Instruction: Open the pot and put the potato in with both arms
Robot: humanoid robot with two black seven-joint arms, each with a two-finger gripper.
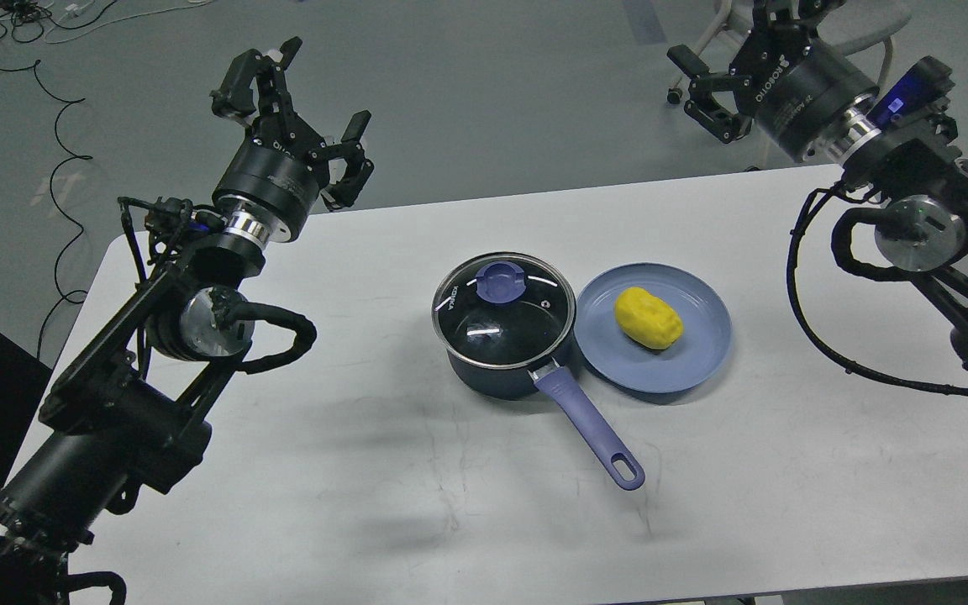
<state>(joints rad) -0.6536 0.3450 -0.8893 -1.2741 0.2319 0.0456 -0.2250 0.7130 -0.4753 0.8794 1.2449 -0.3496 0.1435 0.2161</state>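
My left gripper (303,101) is hanging up over the far left corner of the table (366,470) with its fingers spread wide and nothing in them, well away from anything useful. So honestly, nothing's been done yet as far as I can see. Moving right, the pot (497,365) sits about mid-table with its glass lid (503,309) seated flat on the rim, blue knob (501,280) on top, and the long periwinkle handle (589,424) sticking out toward me and a bit to the right. Through the glass I only make out dark nonstick and glare, no sign of anything inside. Just beside it, rim nearly touching the pot, is the light-blue plate (702,357), and the potato (649,318) is lying on that, alone. Further right, my right gripper (698,84) is up past the far edge of the table, fingers apart too, holding nothing. So the whole job's left: lid off with one arm, potato grabbed with the other, then dropped into the pot.
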